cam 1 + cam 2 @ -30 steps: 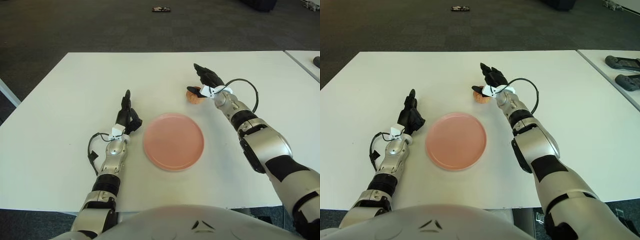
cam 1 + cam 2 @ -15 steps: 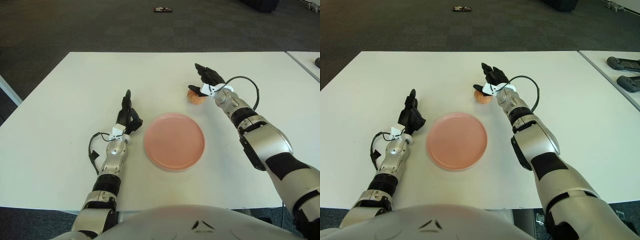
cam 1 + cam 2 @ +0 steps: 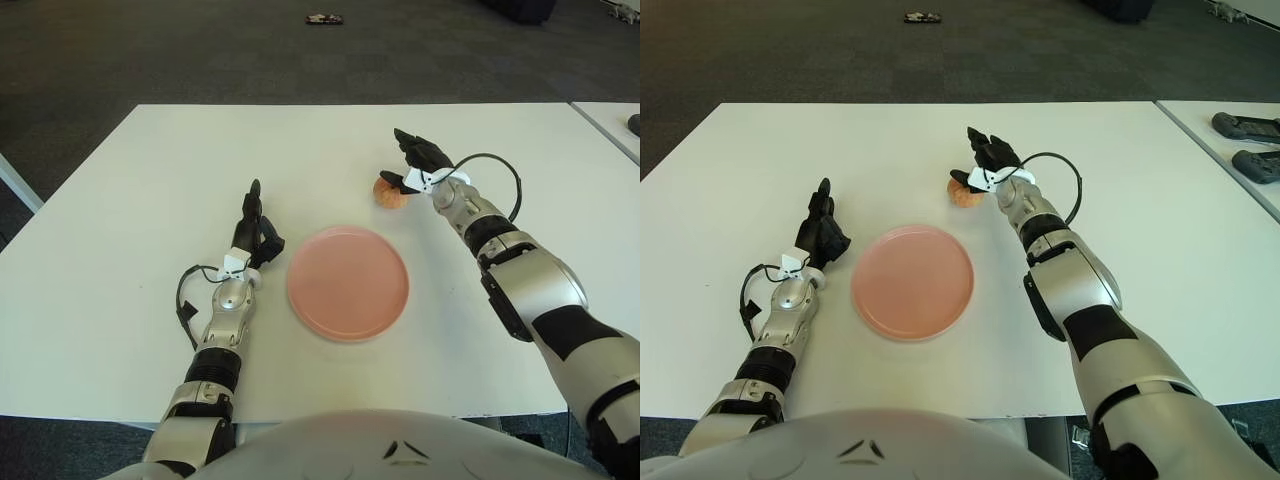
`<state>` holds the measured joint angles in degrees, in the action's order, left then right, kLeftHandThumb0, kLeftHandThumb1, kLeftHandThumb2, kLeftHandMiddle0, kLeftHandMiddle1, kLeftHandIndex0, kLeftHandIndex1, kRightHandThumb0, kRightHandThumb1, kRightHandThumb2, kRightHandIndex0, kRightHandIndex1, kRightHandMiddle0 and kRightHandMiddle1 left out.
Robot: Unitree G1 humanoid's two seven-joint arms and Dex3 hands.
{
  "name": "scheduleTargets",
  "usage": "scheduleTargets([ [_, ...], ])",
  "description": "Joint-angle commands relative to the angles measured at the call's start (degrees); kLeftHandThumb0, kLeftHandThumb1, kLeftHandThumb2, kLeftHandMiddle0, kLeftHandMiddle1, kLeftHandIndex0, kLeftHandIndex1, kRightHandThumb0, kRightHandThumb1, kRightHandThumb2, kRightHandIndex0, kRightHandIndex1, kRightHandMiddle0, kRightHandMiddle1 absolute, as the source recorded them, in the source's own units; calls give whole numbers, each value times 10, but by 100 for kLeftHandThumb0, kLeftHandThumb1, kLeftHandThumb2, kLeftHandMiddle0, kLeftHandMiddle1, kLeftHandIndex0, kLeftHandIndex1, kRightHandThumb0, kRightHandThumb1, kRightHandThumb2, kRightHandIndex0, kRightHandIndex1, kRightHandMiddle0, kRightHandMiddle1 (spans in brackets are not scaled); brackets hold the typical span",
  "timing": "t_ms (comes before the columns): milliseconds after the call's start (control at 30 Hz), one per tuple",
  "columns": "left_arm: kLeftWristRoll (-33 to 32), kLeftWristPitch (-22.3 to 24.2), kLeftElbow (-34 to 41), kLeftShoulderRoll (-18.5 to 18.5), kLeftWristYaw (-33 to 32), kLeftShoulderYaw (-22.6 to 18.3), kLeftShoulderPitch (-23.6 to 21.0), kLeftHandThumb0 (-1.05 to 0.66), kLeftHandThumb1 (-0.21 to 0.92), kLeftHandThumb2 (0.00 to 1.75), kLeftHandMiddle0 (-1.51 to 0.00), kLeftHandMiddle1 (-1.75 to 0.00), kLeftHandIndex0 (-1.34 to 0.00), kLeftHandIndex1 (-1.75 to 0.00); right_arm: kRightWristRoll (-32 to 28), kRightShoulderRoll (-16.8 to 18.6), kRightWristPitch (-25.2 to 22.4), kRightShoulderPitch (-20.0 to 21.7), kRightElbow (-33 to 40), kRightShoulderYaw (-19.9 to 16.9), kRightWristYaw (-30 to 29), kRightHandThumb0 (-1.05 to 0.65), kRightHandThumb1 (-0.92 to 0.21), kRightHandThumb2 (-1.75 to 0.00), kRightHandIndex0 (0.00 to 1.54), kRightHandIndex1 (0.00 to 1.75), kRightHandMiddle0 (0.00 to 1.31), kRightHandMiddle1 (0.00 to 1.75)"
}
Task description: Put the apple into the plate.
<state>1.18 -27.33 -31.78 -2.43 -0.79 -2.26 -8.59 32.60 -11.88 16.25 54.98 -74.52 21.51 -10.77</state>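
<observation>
while the pink plate (image 3: 347,282) sits bare near the middle of the white table (image 3: 150,180), the apple (image 3: 389,193) lies on the tabletop beyond the plate's far right edge, a clear gap of table between the two. the right hand (image 3: 420,165) is just to the right of the apple, further from the plate than the fruit is, and its dark fingers (image 3: 412,147) are spread, with one lower digit reaching across the apple's far side and seeming to touch it (whether it presses or only brushes the skin i cannot tell). the other fingers point away over the table past the apple, not wrapped around it, so the fruit is not clasped. a black cable (image 3: 497,170) loops off the wrist behind that hand, on the side away from the plate.

the left hand (image 3: 253,229) shows just beside the plate's left edge, apart from it, its fingers straight and held close together, pointing away from the robot and holding nothing.

well beyond the plate, off the table on the dark carpet, a small dark object (image 3: 322,18) lies on the floor. far to the plate's right, on a second white table, two dark devices (image 3: 1244,143) sit side by side.
</observation>
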Motion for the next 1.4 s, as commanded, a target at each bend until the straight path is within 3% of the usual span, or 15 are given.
scheduleTargets([
  [0,4,13,-15,-1,-2,-1,6,-101,92,121,-1,0,0,-13,-1,-6,-5,-8,-5,1,2,-105,-92,-84,0,0,0,0],
  [500,8,1,-25,-4,-3,0,2,-100,92,123,-1,0,0,-11,8,-5,1,-21,-4,19,21,-105,-92,-78,0,0,0,0],
  [1367,12,-18,-52,0,-5,-3,-9,-101,92,122,0,0,0,-6,50,2,-1,-43,-6,83,12,-105,-92,-72,0,0,0,0],
])
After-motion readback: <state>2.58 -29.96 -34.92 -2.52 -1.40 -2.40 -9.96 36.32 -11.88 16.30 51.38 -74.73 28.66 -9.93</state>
